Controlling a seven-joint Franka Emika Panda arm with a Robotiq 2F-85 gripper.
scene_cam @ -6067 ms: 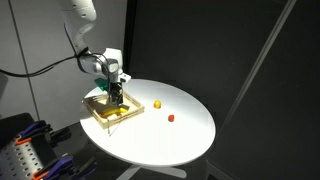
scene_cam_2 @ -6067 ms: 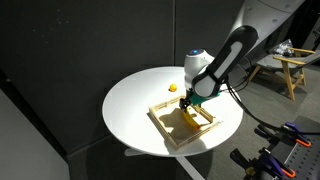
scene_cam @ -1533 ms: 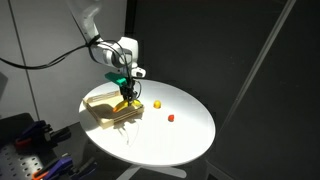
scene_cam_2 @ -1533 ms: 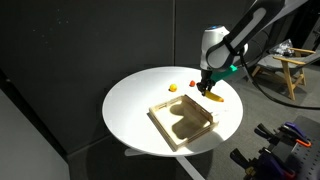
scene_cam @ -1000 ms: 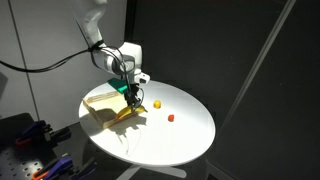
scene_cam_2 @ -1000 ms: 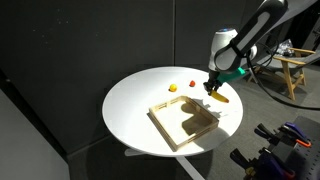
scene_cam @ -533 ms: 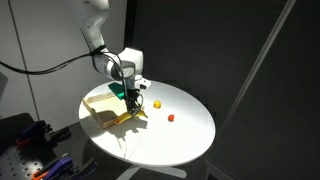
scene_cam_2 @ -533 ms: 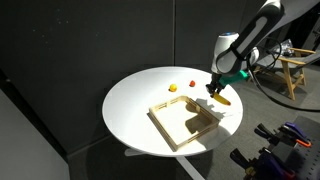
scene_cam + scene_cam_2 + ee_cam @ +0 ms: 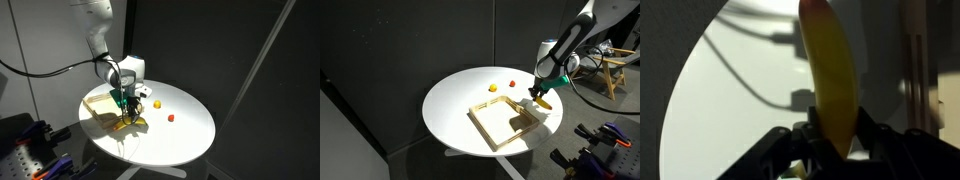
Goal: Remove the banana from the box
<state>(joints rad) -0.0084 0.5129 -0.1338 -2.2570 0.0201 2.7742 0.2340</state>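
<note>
The gripper of the arm is seen lowered just beyond one side of the box, towards the edge of the round white table. The banana is clamped between the fingers, which are closed on its lower part, as is shown most plainly in the wrist view, where the banana runs up the middle of the picture from the gripper and a dark finger is pressed to each side of it.

In an exterior view the banana is held outside the box, just beside the box's corner and low over the bare table top, on the side nearest the table's edge. Whether the fruit is touching the surface cannot be told. The gripper is placed just outside that corner, and the arm reaches in from beyond the table's edge.

The box is set near the table's edge, its pale floor bare. A small round yellow-orange object and a small red object are left on the open table, apart from the box and from each other; both are also seen in an exterior view, the yellow-orange one and the red one lying towards the table's far edge.
</note>
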